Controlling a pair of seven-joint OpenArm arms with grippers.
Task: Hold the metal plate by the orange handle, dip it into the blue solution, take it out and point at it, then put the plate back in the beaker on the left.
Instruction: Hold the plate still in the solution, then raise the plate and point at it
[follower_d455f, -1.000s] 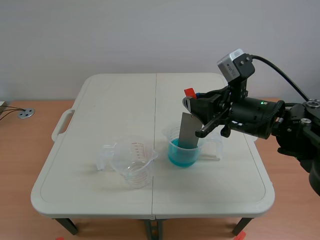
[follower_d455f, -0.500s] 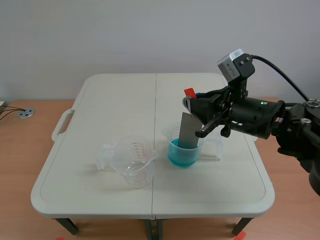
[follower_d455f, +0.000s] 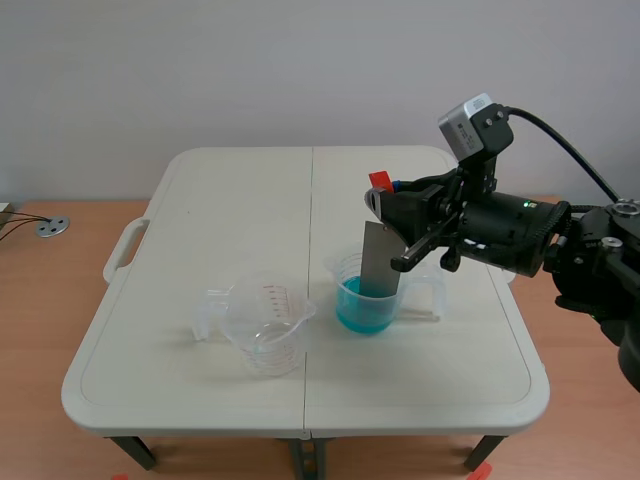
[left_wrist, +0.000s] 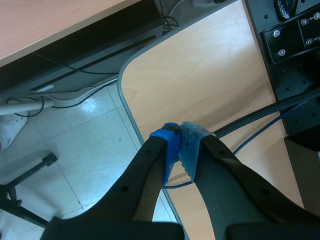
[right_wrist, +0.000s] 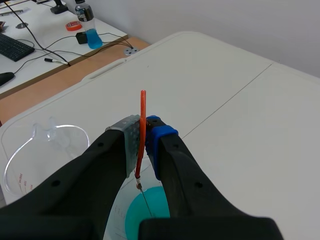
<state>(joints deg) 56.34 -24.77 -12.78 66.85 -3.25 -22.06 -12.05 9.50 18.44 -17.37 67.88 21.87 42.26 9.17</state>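
The right fingers (right_wrist: 127, 142) were clamped on the thin orange handle (right_wrist: 143, 107). The metal plate (follower_d455f: 379, 258) hung from it with its lower end in the blue solution (follower_d455f: 362, 312), inside the right-hand beaker (follower_d455f: 345, 272).

The grip looked like the weak point. The handle was pinched edge-on between two soft pads, so a quick lift could have let the plate swivel or slide down. A lift that was not straight up might have caught the plate's lower edge on the beaker's rim. That beaker looked light and could have tipped, spilling blue liquid.

Drips were likely on the way left to the empty beaker (follower_d455f: 262, 325), which stood just beside the full one and could have been knocked by a swinging plate.

The left fingers (left_wrist: 167, 145) were pressed together on nothing, over the corner of a wood-coloured top (left_wrist: 200, 75) and a tiled floor (left_wrist: 85, 145), out of the scene view. That arm would have had to come in to point, and overshooting could have struck the plate.

The surface (follower_d455f: 240, 200) was a white folding top with a seam down its middle and a moulded grip on its left side. A plain pale wall (follower_d455f: 250, 70) rose behind it. The right wrist view showed a desk with a keyboard (right_wrist: 12, 47), a bottle (right_wrist: 85, 12) and cables.
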